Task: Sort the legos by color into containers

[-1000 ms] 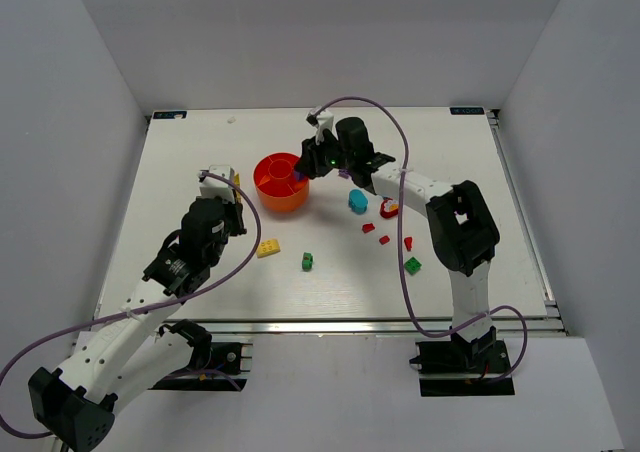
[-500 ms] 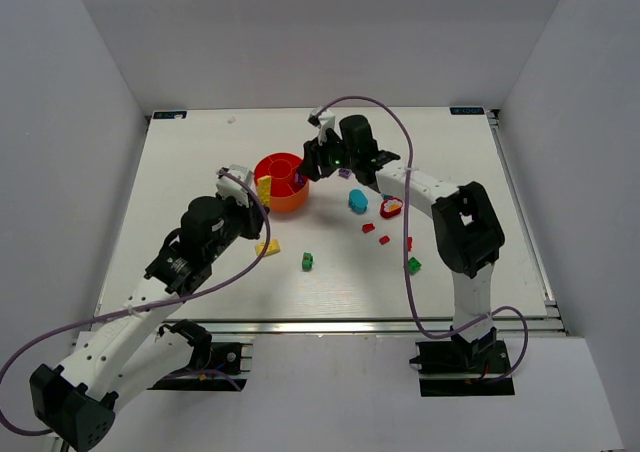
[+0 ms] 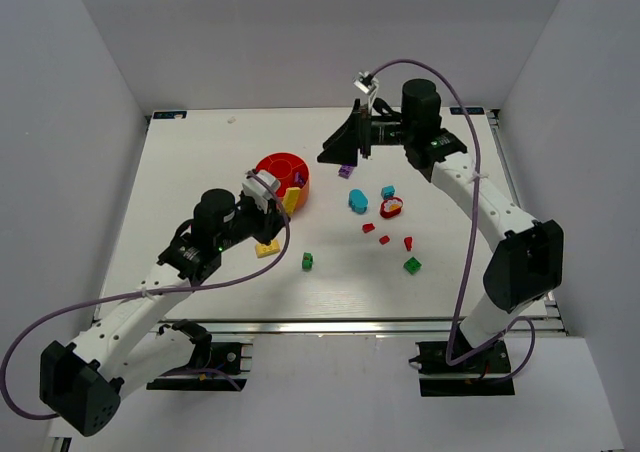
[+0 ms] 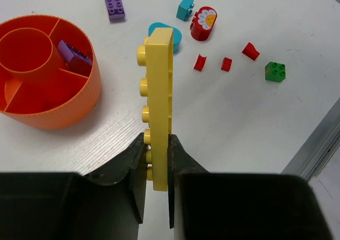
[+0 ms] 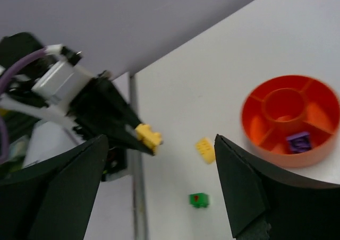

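Note:
My left gripper is shut on one end of a long yellow lego that stands on edge above the table, just right of the orange tub. From above, this yellow lego hangs by the tub's right rim. One purple lego lies in a tub compartment. My right gripper is open and empty, raised behind and to the right of the tub; in the top view it points left.
Loose on the table are a yellow lego, a green one, a purple one, two teal pieces, a red flower piece, small red pieces and another green brick.
My right gripper opened, rose and drew back to the right from the tub. The left arm carried the long yellow lego right and forward, to the tub's right side.

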Tool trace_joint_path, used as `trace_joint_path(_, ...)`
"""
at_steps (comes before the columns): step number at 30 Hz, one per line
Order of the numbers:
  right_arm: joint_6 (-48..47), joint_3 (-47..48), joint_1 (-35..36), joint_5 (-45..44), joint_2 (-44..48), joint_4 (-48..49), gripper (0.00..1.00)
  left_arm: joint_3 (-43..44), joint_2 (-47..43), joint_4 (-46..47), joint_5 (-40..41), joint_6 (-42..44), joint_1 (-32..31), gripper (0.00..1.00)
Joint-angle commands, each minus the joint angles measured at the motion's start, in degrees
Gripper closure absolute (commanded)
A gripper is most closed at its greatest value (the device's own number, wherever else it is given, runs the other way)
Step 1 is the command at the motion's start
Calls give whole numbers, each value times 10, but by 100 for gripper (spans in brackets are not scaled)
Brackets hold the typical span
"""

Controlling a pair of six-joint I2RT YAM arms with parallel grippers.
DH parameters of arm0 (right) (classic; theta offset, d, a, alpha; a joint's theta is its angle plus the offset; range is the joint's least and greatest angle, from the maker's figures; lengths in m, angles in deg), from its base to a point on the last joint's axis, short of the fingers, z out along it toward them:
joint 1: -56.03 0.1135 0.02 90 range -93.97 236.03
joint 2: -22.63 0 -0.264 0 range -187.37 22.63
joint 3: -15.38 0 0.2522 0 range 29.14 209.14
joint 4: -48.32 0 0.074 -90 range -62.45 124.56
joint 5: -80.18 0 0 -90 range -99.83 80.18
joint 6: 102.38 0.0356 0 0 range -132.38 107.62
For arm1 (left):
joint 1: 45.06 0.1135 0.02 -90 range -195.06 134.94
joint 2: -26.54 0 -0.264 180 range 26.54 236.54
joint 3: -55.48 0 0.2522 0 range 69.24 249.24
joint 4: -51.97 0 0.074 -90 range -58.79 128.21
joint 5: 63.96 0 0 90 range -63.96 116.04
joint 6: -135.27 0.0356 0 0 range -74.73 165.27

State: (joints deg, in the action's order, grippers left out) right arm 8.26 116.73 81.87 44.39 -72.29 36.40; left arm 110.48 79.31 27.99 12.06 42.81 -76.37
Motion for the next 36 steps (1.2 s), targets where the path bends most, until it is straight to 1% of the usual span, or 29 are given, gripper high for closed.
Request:
trace_joint_path(1, 85, -40, 7, 126, -11, 9, 13, 14, 7, 27, -25, 24, 1, 100)
trace_joint_path(2, 77, -50, 7, 140, -5, 21, 12, 17, 11, 28, -37, 41, 1, 100)
trace_joint_path(3, 39, -59, 8, 175, 2, 35, 12, 20, 20, 27, -47, 47, 1, 100)
trace_joint_path(4, 6, -91, 4, 195, 8, 79, 12, 29, 25, 25, -85, 52, 1, 100)
trace_joint_path(5, -37, -106, 4, 209, 29, 83, 13, 36, 28, 17, -105, 55, 1, 100)
trace_joint_path(6, -157, -117, 0, 220, 43, 77, 15, 42, 33, 13, -127, 62, 1, 100)
trace_joint_path(7, -247, -128, -1, 214, 56, 58, 16, 53, 34, 8, -167, 65, 1, 100)
trace_joint_path(8, -330, -128, 0, 195, 76, -41, 15, 58, 36, -2, -187, 66, 1, 100)
trace_joint_path(9, -474, -116, 4, 163, 77, -95, 15, 62, 35, -7, -204, 73, 1, 100)
trace_joint_path(11, -562, -67, 4, 168, 58, -219, 18, 70, 36, -20, -241, 79, 1, 100)
trace_joint_path(13, -582, -62, 4, 188, 54, -226, 20, 74, 41, -29, -250, 81, 1, 100)
trace_joint_path(15, -577, -67, 8, 185, 55, -208, 21, 75, 47, -32, -261, 80, 1, 100)
trace_joint_path(20, -568, -60, 20, 209, 45, -203, 24, 74, 65, -28, -279, 77, 1, 100)
trace_joint_path(23, -565, -58, 30, 205, 46, -208, 26, 75, 67, -24, -271, 78, 1, 100)
trace_joint_path(28, -552, -54, 51, 194, 47, -225, 28, 78, 69, -18, -230, 81, 1, 100)
trace_joint_path(33, -527, -69, 68, 158, 47, -202, 30, 83, 73, -15, -214, 85, 1, 100)
trace_joint_path(36, -518, -73, 75, 154, 45, -193, 35, 86, 80, -16, -214, 87, 1, 100)
